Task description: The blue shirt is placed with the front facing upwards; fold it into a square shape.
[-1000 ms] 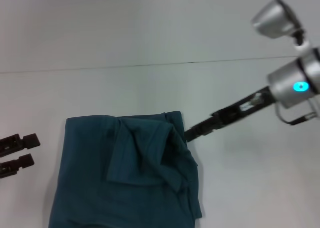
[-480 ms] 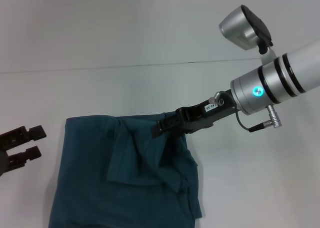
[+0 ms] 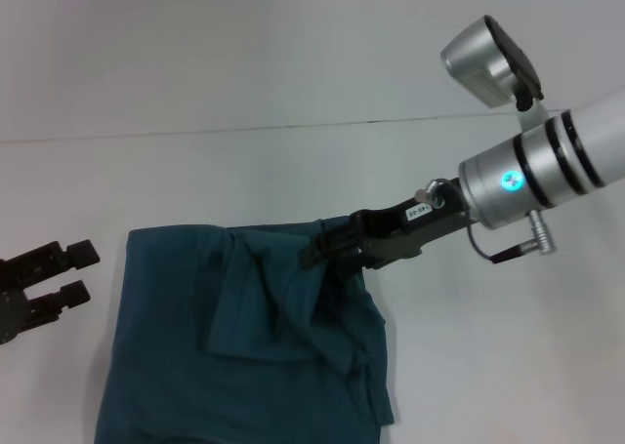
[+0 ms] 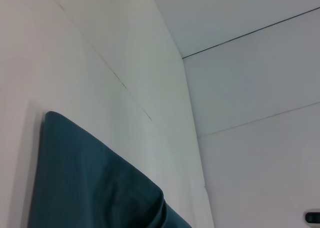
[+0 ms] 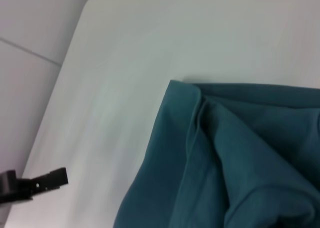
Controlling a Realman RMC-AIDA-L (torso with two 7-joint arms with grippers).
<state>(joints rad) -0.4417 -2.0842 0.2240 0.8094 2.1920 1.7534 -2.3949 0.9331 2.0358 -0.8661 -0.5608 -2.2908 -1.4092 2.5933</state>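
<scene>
The blue shirt lies partly folded on the white table, plain teal side up, with a loose flap doubled over its upper middle. Its lettering is hidden. My right gripper reaches in from the right and sits at the shirt's far right corner, covering the cloth edge there. The right wrist view shows the creased shirt close below it. My left gripper hovers open at the left edge, a short way off the shirt's left side, holding nothing. In the left wrist view, a corner of the shirt shows.
The white table stretches beyond and to the right of the shirt, with a thin dark seam across its far part. The right wrist view also catches the left gripper farther off.
My right gripper swung from just off the shirt's right edge onto its far right corner, and the arm came closer. My left gripper edged a little to the right. The shirt's shape is unchanged.
</scene>
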